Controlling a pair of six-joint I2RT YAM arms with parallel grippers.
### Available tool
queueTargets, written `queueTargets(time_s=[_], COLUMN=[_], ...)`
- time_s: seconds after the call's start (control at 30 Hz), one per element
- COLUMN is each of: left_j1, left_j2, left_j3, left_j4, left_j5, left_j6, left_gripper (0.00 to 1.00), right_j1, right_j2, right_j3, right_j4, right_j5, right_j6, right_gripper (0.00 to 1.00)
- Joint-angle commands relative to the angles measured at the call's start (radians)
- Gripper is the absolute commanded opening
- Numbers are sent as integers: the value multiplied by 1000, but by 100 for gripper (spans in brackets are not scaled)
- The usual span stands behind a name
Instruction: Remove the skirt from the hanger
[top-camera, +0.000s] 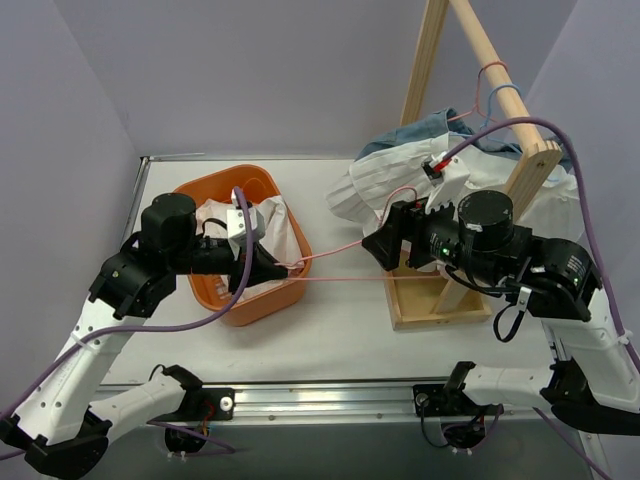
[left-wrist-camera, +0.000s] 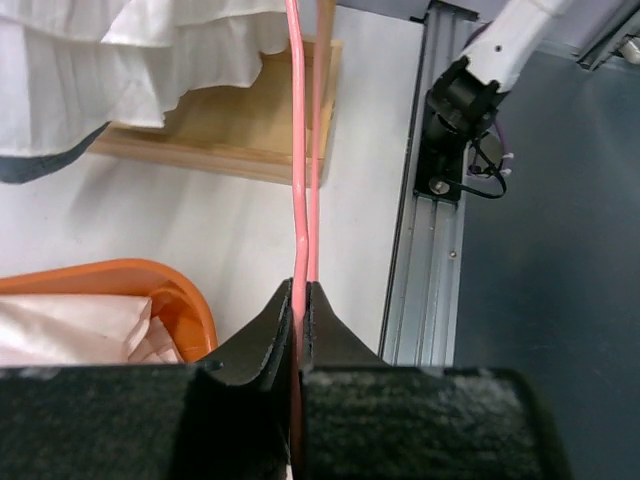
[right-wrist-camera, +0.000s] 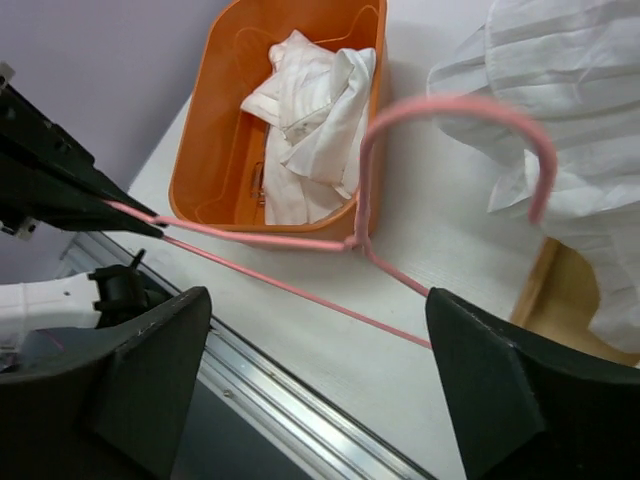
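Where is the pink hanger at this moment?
In the top view, the pink hanger spans mid-table: one end is pinched in the left hand beside the orange bin, the hook end reaches toward the open right hand.

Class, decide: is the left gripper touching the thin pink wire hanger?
Touching. The left wrist view shows the left gripper with its jaws shut on the pink wire hanger, with no gap.

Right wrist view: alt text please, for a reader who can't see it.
A bare pink hanger, one end pinched by the left gripper, passes between the fingers of the open right gripper. Behind it are an orange bin holding white cloth and, at right, a white garment.
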Motion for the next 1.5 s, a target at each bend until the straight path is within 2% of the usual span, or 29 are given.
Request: queueTargets(time_s=[0.0,0.07,0.27,0.33,0.37,0.4,0.43,0.47,0.63,0.73,0.93,1.2,1.47], left_j1=[4,4,4,4,3,3,4,3,3,1,-40,-83,-169], left_j2=[-18,-28,-36,-34,-34,-33,-28,-22,19,60,191,318,453], left_j3=[30,29,46,64,70,85,93,105,161,181,299,444,550], left_j4=[9,15,58,72,84,92,112,117,248,354,462,515,562], left_j5=[-127,-134,-94,-75,-69,-63,-61,-61,-72,-69,-74,-84,-106], left_j6=[-49,-64,-119,-139,-147,-156,-168,-168,-292,-357,-392,-420,-446], left_gripper=[2,2,2,2,2,2,2,2,2,2,2,2,2], right_j1=[-4,-5,-5,-4,-4,-4,-4,-5,-5,-7,-8,-14,-34], right_j2=[-48,-61,-73,-85,-90,-102,-110,-120,-143,-157,-183,-171,-130], right_j3=[13,21,96,113,119,124,135,139,147,145,124,132,145], right_j4=[18,22,48,107,132,187,215,242,417,479,623,753,784], right_j5=[50,61,2,-66,-83,-98,-145,-161,-199,-137,58,153,135], right_j6=[-1,-3,-9,-9,-9,-3,0,3,19,15,-3,-4,9], right_gripper=[88,100,98,78,64,27,7,0,0,0,0,0,0])
